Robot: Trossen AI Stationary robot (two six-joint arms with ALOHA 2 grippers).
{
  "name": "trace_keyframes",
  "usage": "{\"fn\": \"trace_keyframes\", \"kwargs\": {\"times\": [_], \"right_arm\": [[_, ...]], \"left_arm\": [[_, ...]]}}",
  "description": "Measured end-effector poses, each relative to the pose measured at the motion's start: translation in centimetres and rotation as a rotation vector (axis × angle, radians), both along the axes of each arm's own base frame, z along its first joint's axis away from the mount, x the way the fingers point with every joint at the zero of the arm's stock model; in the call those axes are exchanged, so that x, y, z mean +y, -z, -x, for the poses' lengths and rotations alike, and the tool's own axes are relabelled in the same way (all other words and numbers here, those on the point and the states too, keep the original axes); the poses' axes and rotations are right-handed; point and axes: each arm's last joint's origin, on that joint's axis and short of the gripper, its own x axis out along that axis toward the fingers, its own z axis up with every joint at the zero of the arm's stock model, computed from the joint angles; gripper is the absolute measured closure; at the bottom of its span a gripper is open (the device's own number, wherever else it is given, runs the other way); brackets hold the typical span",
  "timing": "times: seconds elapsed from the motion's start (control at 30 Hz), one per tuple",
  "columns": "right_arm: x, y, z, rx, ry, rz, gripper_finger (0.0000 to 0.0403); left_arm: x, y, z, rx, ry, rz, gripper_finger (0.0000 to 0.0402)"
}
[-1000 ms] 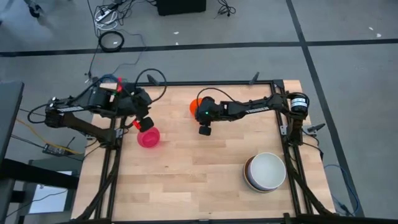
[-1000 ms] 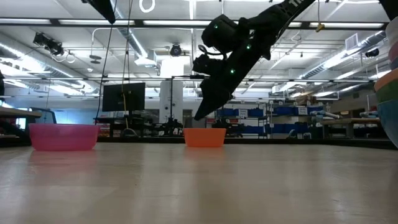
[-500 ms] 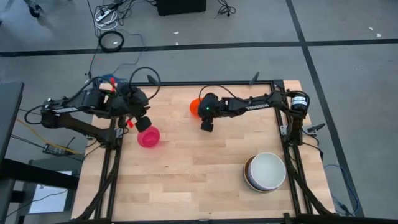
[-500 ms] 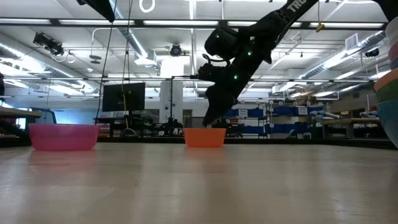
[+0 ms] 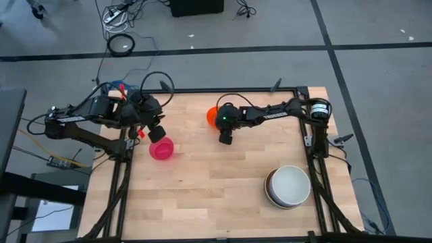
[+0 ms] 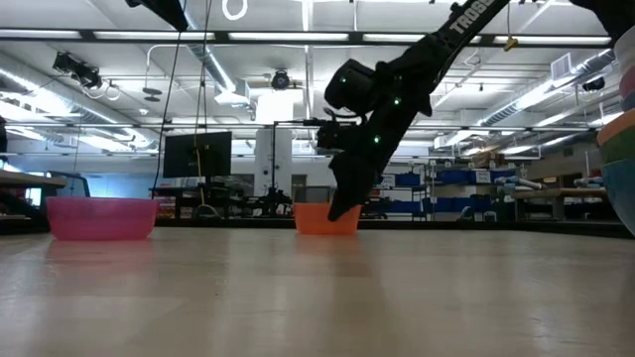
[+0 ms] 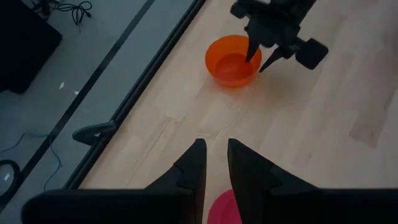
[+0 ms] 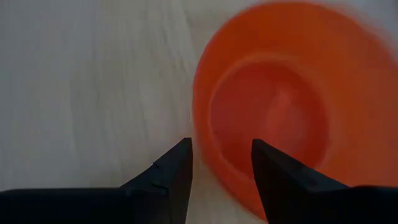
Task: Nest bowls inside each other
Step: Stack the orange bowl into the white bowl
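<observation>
Now the right gripper (image 8: 221, 165) hangs with its fingers apart, straddling the near rim of the orange-red bowl (image 5: 213, 115), one finger outside the wall and the other over the hollow. A second ago those fingers stood clear above the bowl; since then the arm has come down and the jaws have widened, so the rim now lies between them. I judge this to be the reach before a pinch: nothing is gripped yet, and the bowl sits flat on the table (image 5: 223, 189).

Outward from there, on the high view taken as a clock face, the orange-red bowl sits near twelve o'clock. The pink bowl (image 5: 161, 149) lies toward nine o'clock, unmoved, and the left gripper (image 7: 213, 163) hovers just beside it, fingers narrowly apart, holding nothing. At about four o'clock stands the stack of nested bowls (image 5: 288, 186), a white one uppermost.

For the task, two bowls remain loose. Closing on the rim would let the right arm carry the orange-red one to the stack.
</observation>
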Motion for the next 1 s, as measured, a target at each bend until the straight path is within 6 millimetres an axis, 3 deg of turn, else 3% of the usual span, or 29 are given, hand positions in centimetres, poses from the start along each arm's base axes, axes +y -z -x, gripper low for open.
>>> {"fn": "trace_keyframes", "kwargs": {"times": [0.2,0.3,0.43,0.6,0.7,0.8,1.0], "right_arm": [[-0.1,1.4,-0.3,0.027,0.015,0.010,0.0260],[-0.1,1.4,-0.3,0.025,0.017,0.013,0.0298],[-0.1,1.1,-0.3,0.024,-0.011,0.028,0.0385],[0.6,0.4,-0.1,0.030,-0.015,0.033,0.0400],[1.6,-1.4,0.3,0.027,-0.008,0.073,0.0401],[3.0,-4.5,1.4,0.000,-0.002,0.099,0.0402],[6.5,-12.3,6.2,-0.098,0.023,0.035,0.0402]], "left_arm": [[0.0,0.0,0.0,-0.004,0.001,0.000,0.0328],[0.0,0.0,0.0,-0.004,0.001,-0.001,0.0328],[0.0,0.0,0.0,-0.004,0.001,-0.001,0.0328],[0.0,0.0,0.0,-0.005,0.001,-0.001,0.0328],[0.0,0.0,-0.1,-0.006,0.001,0.000,0.0328],[0.0,0.0,-0.1,-0.007,0.000,0.000,0.0328],[0.0,0.0,0.0,-0.007,-0.001,0.001,0.0328]]}}
